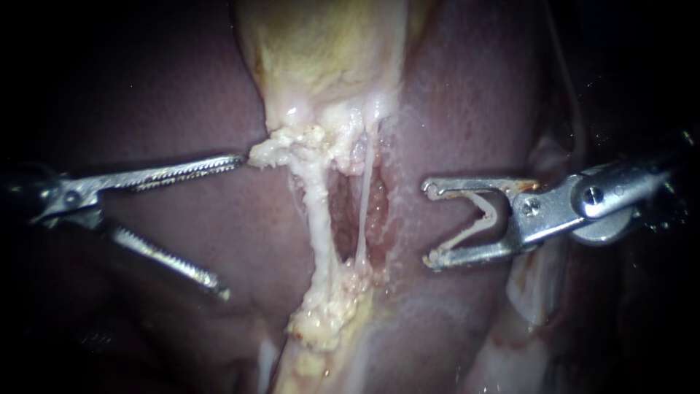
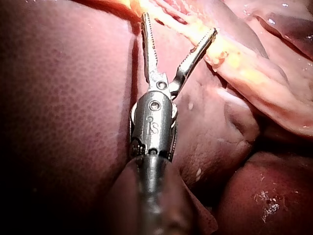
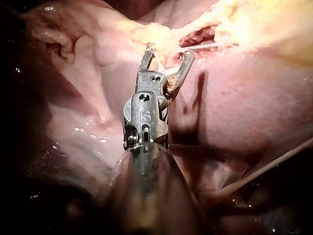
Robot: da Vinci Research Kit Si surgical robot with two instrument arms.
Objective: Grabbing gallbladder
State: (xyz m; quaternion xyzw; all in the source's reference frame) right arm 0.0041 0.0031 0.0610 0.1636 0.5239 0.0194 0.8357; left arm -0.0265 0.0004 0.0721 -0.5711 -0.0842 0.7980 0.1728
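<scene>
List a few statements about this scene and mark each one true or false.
1. The left instrument has its jaws open. True.
2. The right instrument grips the gallbladder. False: its jaws stand open and empty over the liver.
3. One jaw tip of the left instrument touches the pale tissue at the gallbladder's lower edge. True.
4. A clip sits on the thick tube. False: no clip shows on it or on the thin tube.
</scene>
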